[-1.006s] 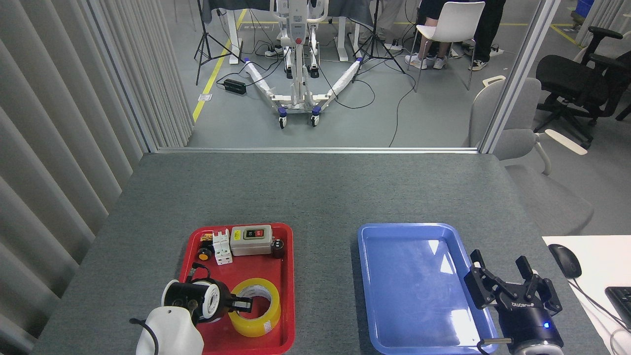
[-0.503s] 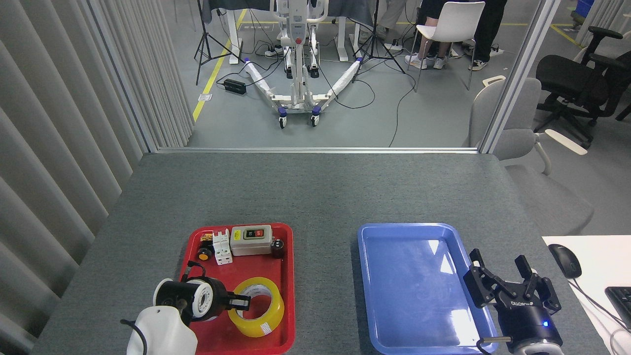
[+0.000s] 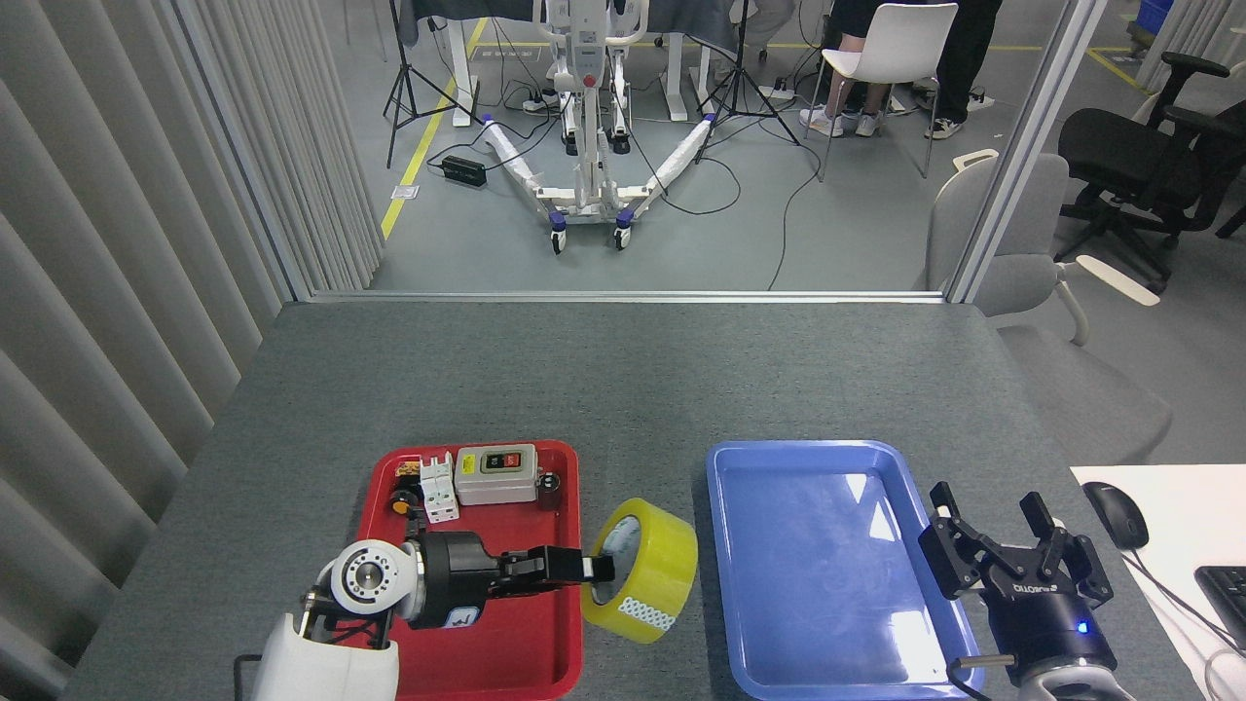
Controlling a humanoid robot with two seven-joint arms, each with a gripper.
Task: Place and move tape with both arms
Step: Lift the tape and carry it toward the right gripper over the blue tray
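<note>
Tape roll (image 3: 640,571), wide, translucent yellow, white inner core, small patterned label on its lower face. Tilted on edge, core opening turned toward the red tray (image 3: 477,643); it hangs just past the red tray's right rim, over the gap between that tray and the blue tray (image 3: 740,584). Its lower edge is clear of the grey tabletop (image 3: 623,380).

Left tool (image 3: 584,568), black, on a white arm entering from below the red tray's left side. It reaches level across the red tray's lower half; fingers (image 3: 545,565) drawn narrow, tips clamped on the tape roll's near wall at the core opening.

Right tool (image 3: 1007,545), black, lettered, blue light lit. It stands over the blue tray's right rim, well apart from the red tray; fingers spread wide, gripping nothing.

Red tray, far end: grey switch box (image 3: 496,474) with a black and a red button, white circuit breaker (image 3: 438,489) just left of it, small orange-capped part (image 3: 400,503) at the far-left corner, small dark cylinder (image 3: 550,484) at the far-right corner.

Blue tray, glossy, right of the red tray, its floor bare.

Computer mouse (image 3: 1116,513), black, on a white surface (image 3: 1183,516) far right of the red tray, past the blue tray.
</note>
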